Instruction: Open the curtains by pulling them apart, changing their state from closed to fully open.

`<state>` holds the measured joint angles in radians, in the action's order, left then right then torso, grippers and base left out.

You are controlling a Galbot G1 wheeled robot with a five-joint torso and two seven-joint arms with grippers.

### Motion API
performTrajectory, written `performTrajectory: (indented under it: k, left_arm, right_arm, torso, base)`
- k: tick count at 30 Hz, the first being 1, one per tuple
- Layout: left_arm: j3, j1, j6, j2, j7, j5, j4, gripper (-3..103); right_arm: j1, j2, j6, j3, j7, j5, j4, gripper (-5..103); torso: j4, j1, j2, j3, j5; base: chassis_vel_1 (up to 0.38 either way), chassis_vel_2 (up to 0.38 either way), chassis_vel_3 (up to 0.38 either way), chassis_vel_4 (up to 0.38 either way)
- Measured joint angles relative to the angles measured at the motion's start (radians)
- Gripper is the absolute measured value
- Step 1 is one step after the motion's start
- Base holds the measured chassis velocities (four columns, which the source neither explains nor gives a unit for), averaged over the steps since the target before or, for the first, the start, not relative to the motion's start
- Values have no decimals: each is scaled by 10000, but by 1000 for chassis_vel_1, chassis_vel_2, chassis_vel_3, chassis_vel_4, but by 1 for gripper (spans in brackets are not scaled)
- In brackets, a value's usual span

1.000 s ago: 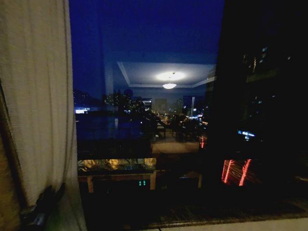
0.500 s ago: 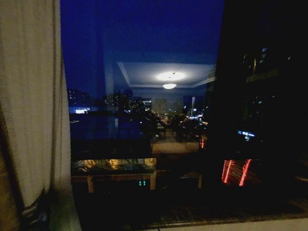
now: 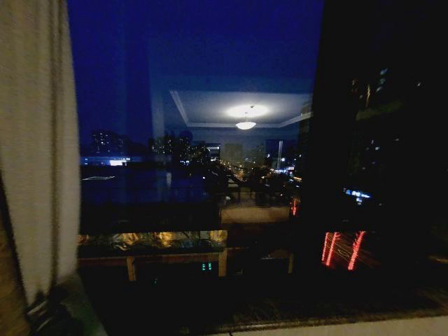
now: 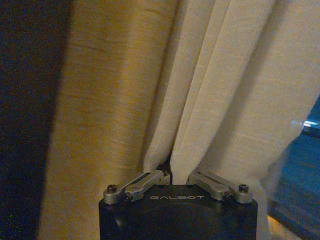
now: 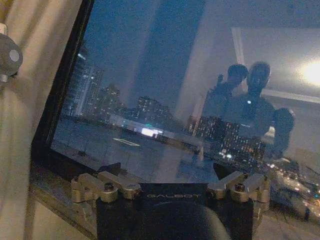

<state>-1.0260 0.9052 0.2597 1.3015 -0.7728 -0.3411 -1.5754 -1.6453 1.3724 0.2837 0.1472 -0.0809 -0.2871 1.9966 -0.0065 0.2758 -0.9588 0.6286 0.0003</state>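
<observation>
Left tool (image 4: 169, 175) is pinched shut on a fold of the sheer cream-white pleated curtains (image 4: 235, 100), low at the window's left edge beside a thick golden-brown drape (image 4: 110, 115). Right tool (image 5: 170, 176) hangs with its fingers apart before the dark window glass (image 3: 210, 105) (ceiling lamp reflected), holding nothing.

right end effector (image 5: 169, 176): bottom centre of frame, fingers spread apart, nothing between them | window glass (image 5: 150, 75): fills centre, night city lights, ceiling lamp reflection (image 5: 312, 72) at right edge | cream curtain (image 5: 30, 65): left edge | window sill (image 5: 50, 187): lower left
</observation>
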Motion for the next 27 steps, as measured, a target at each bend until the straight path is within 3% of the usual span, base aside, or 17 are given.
performTrajectory:
  k: [6,10,12,13,15,16,19,21,23,25,26,27]
  left_arm:
    - [-597,89,-40,-466,-381,-341,210,0]
    - [-527,351,197,-455,-126,-324,-124,0]
    - [-368,769,541,-413,958,-129,-625,-1]
    - [-368,769,541,-413,958,-129,-625,-1]
    - [-133,1322,615,-293,2550,241,-1245,10]
    - [53,1595,558,-243,3144,331,-1598,10]
    - [319,2042,523,-174,3937,303,-2187,20]
    - [721,2605,417,-35,5299,230,-2961,31]
    - [804,2683,336,9,5624,227,-3078,31]
    - [996,2883,66,173,6868,107,-3428,47]
    - [996,2883,66,173,6868,107,-3428,47]
    - [1020,2980,13,233,7296,95,-3559,47]
  right_arm:
    - [-23,1,23,1,-48,-44,-39,100]
    - [19,3,-27,0,-148,-64,-33,100]
    - [67,8,-53,-1,-167,-65,-35,100]
    - [67,8,-53,-1,-167,-65,-35,100]
    - [92,17,-81,-2,-167,-56,-54,100]
    - [95,17,-109,-1,-153,-35,-57,100]
    - [120,17,-188,-2,-74,60,-63,100]
    - [225,29,-356,-5,107,320,-19,100]
    - [270,34,-383,-11,143,405,-3,100]
    - [407,40,-484,-64,258,649,26,100]
    - [407,40,-484,-64,258,649,26,100]
    - [453,46,-517,-53,278,731,32,100]
  torso:
    - [7,0,0,1,0]
    - [-10,0,0,1,-4]
    - [-6,1,0,2,-3]
    - [-6,1,0,2,-3]
    - [0,1,1,2,-5]
    - [-1,2,0,2,-5]
    - [-3,1,0,2,-4]
    - [0,0,0,1,2]
    - [-2,0,0,1,4]
    - [-6,1,0,1,7]
    - [-6,1,0,1,7]
    - [-6,1,0,1,13]
  base:
    - [0,0,0,0]
    - [0,0,0,0]
    - [0,0,0,0]
    - [0,0,0,0]
    - [0,0,0,0]
    - [0,0,0,0]
    - [0,0,0,0]
    - [0,0,0,0]
    - [0,0,0,0]
    - [0,0,0,0]
    - [0,0,0,0]
    - [0,0,0,0]
